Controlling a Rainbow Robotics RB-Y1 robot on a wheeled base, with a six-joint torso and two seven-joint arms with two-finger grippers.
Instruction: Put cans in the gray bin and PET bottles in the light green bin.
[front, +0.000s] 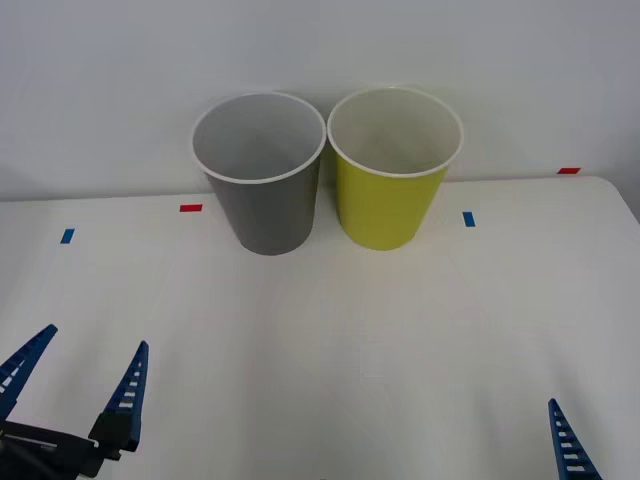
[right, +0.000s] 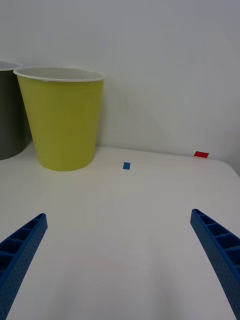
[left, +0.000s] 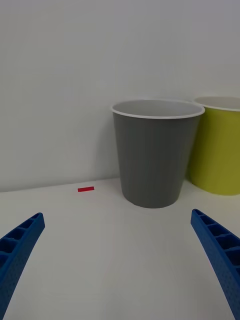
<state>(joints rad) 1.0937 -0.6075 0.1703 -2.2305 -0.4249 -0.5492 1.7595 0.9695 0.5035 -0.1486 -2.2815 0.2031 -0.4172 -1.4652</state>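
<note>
I have the left gripper raised at the near left of the table, fingers spread wide and empty; the right gripper sits at the near right, also spread with nothing between its fingers. Beyond them, at the table's far edge against the wall, the gray bin and light green bin stand upright side by side, rims about touching, gray on the left.

Bright, even light falls from above on the white desk. The gray bin and the light green bin cast only faint, soft shadows at their bases. No glare; all views are sharp.
</note>
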